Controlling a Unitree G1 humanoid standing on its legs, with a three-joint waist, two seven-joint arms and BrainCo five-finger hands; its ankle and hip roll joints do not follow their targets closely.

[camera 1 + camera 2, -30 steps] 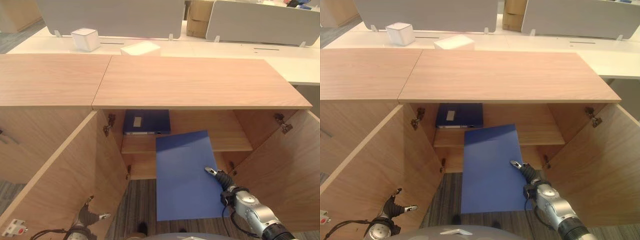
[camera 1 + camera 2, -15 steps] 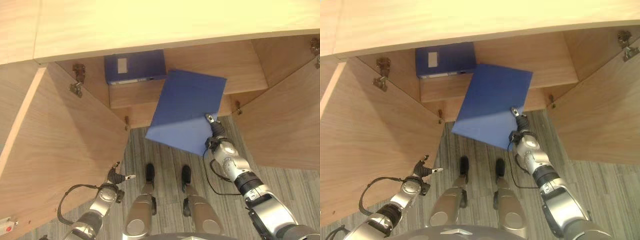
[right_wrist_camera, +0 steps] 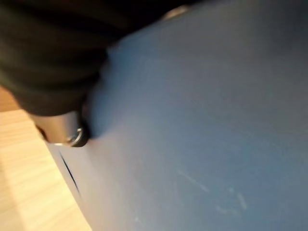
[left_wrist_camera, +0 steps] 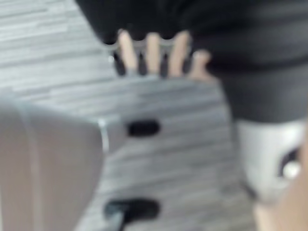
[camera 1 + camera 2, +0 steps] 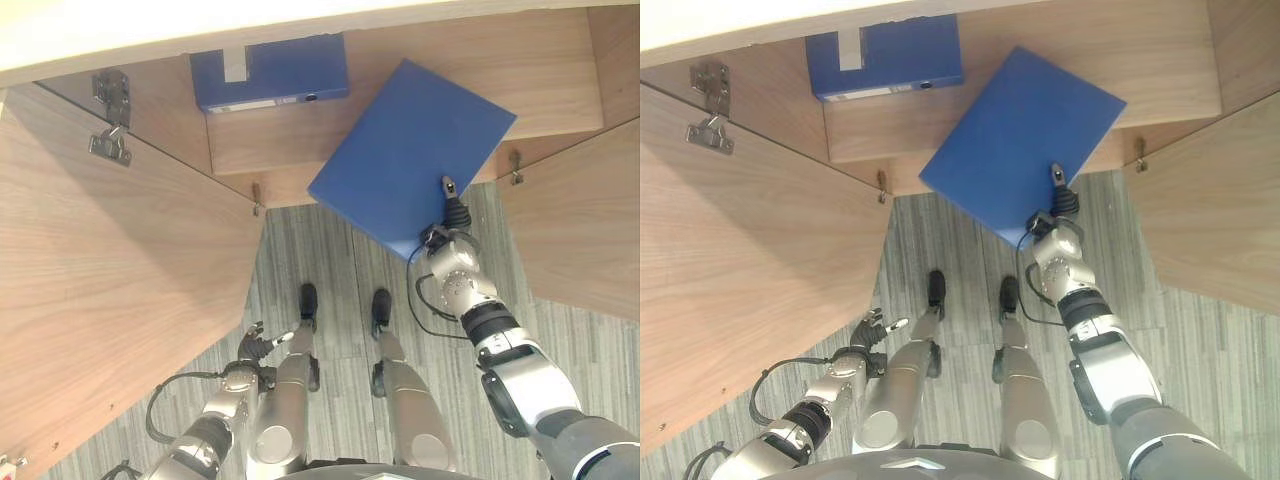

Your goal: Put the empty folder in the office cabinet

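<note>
Binder (image 5: pixel 268 72) of dark blue lies flat at the left of the cabinet's shelf (image 5: pixel 520 70), with open wooden doors (image 5: pixel 110 280) on either side and grey striped carpet (image 5: pixel 340 260) below. The blue folder (image 5: pixel 410 155) is pinched at its near edge by the right hand (image 5: pixel 452 255), thumb on top. It is tilted, its long axis running diagonally, far corner over the shelf's front right of the binder; the left hand (image 5: pixel 252 350) hangs low with loosely spread fingers, holding nothing.
</note>
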